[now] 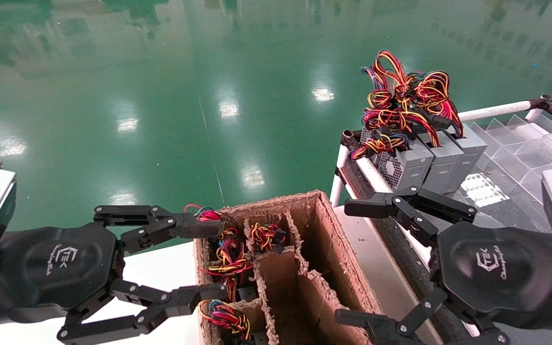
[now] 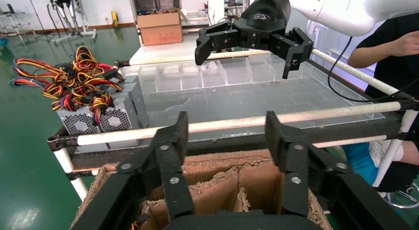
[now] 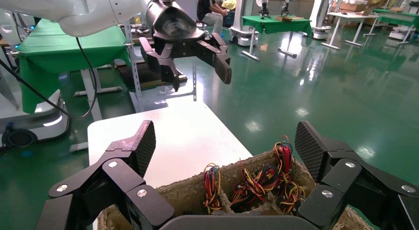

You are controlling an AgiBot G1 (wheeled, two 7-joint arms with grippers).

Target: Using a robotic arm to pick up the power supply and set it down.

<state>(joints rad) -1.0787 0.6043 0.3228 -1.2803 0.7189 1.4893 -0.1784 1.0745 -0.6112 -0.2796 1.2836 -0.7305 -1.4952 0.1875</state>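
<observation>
Three grey power supplies (image 1: 419, 163) stand side by side on the rack at the right, under a tangle of red, yellow, black and blue wires (image 1: 403, 96); they also show in the left wrist view (image 2: 116, 118). More wire bundles (image 1: 228, 254) stick out of the cells of a cardboard box (image 1: 333, 249). My left gripper (image 1: 206, 261) hangs open over the box's left edge and holds nothing. My right gripper (image 1: 352, 262) is open and empty between the box and the rack. Each wrist view shows the other white arm's gripper farther off: the right (image 2: 245, 59), the left (image 3: 200, 77).
The rack has white tube rails (image 1: 491, 111) and a clear divided tray (image 1: 520, 139) behind the supplies. A white table (image 3: 173, 131) lies left of the box. The box has ragged inner dividers (image 2: 222, 175). A person (image 2: 390, 47) sits beyond the rack. Green floor lies ahead.
</observation>
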